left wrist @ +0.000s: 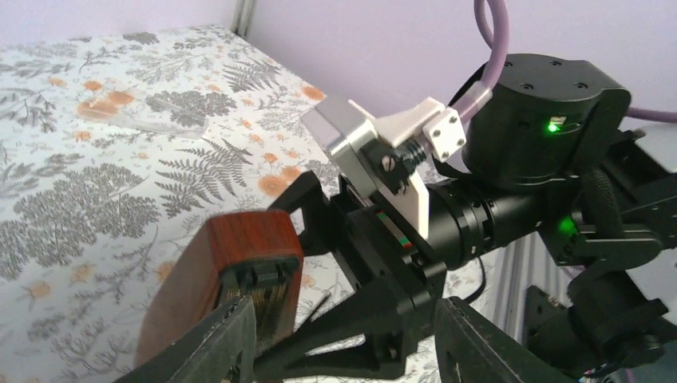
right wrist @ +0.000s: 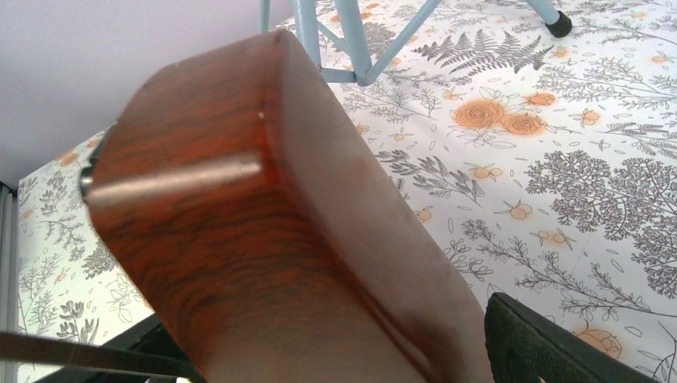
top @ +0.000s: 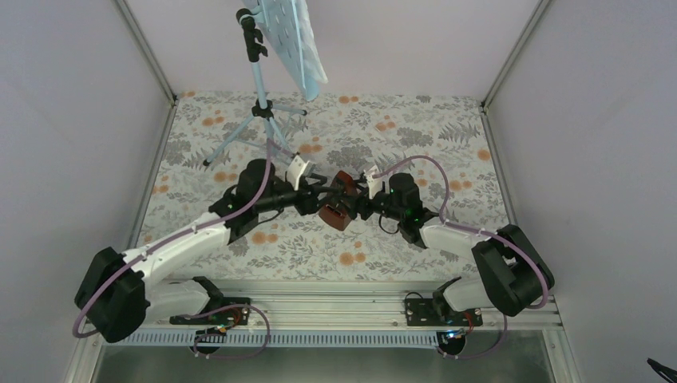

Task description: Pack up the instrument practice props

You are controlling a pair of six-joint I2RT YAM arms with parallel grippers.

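My right hand [top: 346, 206] is clamped on the small brown metronome [top: 335, 214] near the middle of the counter [top: 447, 136]. In my right wrist view the reddish wood grain fills most of the frame, and one black finger [right wrist: 543, 345] of that hand sits against the metronome's lower right side. The metronome lies tilted in the grip rather than upright. I cannot tell whether its base touches the flowered cloth.

My left hand [top: 318, 194] has its tip right at the metronome, coming in from the left. It is spread wide, and in my left wrist view its two dark fingers [left wrist: 231, 343] stand well apart. The metronome is just beside one of them, and the front of my right hand fills the gap between them.

The light-blue music stand [top: 259, 96] stands upright at the far left of the counter on its spread tripod legs. Its hole-dotted plate [top: 291, 40] is tipped at the top, well apart from both hands.
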